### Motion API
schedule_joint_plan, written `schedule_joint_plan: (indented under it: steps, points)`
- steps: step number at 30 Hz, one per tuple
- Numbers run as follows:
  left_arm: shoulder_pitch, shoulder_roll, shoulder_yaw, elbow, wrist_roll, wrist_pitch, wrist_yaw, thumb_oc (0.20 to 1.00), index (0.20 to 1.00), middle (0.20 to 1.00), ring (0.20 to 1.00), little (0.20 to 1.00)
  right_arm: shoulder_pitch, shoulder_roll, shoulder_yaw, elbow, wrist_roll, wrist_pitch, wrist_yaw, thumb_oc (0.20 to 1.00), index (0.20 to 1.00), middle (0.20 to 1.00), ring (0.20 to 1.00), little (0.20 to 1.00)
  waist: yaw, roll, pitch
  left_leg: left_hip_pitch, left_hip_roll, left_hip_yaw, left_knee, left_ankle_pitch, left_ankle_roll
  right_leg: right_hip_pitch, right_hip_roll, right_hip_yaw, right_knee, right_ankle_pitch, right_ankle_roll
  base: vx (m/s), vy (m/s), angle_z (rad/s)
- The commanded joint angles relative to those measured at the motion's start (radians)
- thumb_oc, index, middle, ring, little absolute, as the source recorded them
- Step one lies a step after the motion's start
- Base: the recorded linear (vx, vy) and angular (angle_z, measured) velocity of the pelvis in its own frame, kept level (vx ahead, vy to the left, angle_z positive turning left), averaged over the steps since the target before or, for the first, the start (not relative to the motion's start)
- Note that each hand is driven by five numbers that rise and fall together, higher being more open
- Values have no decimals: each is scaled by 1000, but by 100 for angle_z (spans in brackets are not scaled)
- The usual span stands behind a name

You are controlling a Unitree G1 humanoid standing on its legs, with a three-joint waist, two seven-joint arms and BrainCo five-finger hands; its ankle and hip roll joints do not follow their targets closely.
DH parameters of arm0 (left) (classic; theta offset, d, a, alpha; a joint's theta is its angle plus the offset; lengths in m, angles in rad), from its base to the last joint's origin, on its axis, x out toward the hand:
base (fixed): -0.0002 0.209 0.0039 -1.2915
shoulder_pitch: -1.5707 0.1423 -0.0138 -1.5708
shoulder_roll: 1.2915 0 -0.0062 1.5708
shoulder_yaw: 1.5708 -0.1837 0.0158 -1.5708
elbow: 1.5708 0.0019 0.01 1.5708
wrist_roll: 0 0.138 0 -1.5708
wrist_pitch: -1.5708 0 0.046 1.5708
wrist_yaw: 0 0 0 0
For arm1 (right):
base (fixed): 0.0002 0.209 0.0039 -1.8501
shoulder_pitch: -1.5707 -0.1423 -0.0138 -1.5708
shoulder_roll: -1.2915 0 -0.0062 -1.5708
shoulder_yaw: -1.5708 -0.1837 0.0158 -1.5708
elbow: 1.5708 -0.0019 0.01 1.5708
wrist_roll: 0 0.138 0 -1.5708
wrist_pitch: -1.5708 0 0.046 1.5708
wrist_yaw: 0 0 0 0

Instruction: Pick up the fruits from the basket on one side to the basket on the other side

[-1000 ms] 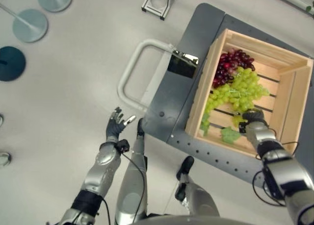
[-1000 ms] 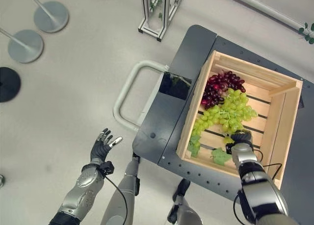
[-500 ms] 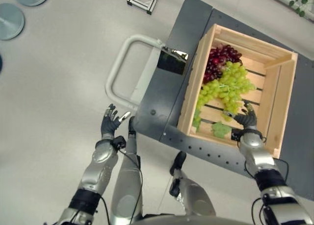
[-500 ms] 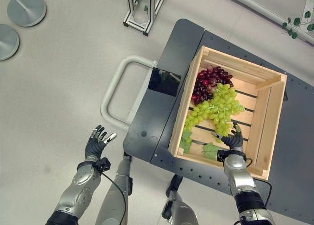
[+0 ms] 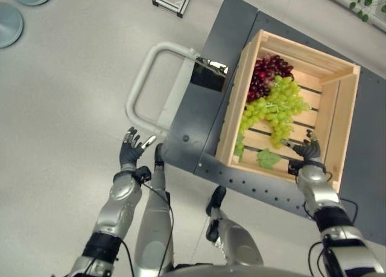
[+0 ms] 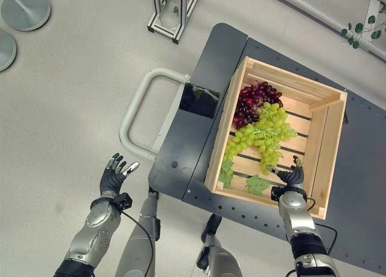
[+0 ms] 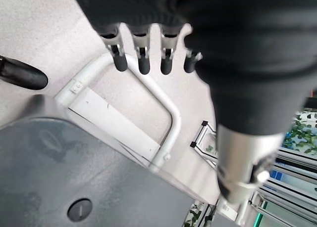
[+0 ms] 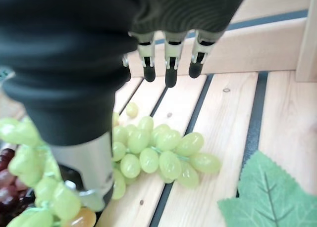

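Lifted off the green grapes (image 5: 274, 108), right hand (image 5: 307, 151) hovers, fingers (image 8: 170, 68) apart.

Crate: slatted pale wooden crate (image 6: 318, 145) on dark grey cart (image 6: 208, 93)
Fruit: green grape bunch (image 6: 260, 134), dark red grapes (image 6: 252, 100) farther
Right hand (image 6: 292, 176): fingers spread, near grapes

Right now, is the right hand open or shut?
Open. The right hand hangs over the crate floor beside the green grapes, fingers spread, holding nothing.

Green grapes (image 5: 272, 110) and purple grapes (image 5: 266, 75) lie touching inside slatted wooden crate (image 5: 344, 123).
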Motion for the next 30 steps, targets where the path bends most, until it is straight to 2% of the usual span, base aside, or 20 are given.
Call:
schedule_joint_plan:
  steps: [1,4,11,24,30]
  points:
    - [2,-6,15,-74,-3,-32,2,1000,1000,1000,1000,1000,-104,-76,57,72,-10,-8,-32,1000,1000,1000,1000,1000,29,2,-7,104,-8,12,10,-157,5,-124,-60,85,25,112,24,0,0,0]
    - [12,-1,-13,-101,-15,-40,-6,1000,1000,1000,1000,1000,-247,-105,125,252,27,-5,-13,1000,1000,1000,1000,1000,50,20,4,103,-12,9,10,-155,5,-123,-59,81,25,114,25,0,0,0]
    - [29,16,-42,-136,-27,-42,-20,1000,1000,1000,1000,1000,-425,-142,217,451,50,6,29,1000,1000,1000,1000,1000,77,40,10,93,-17,-1,10,-152,8,-127,-60,74,30,114,24,0,0,0]
    - [31,35,-79,-164,-43,-55,-30,1000,1000,1000,1000,1000,-615,-196,304,588,54,17,52,1000,1000,1000,1000,1000,108,75,10,33,-30,-18,11,-138,4,-164,-60,55,33,114,25,1,-2,3]
    - [40,38,-99,-187,-51,-60,-37,1000,1000,1000,1000,1000,-681,-224,343,645,9,33,54,1000,1000,1000,1000,1000,120,88,10,3,-35,-25,14,-134,5,-186,-56,49,40,108,22,0,0,0]
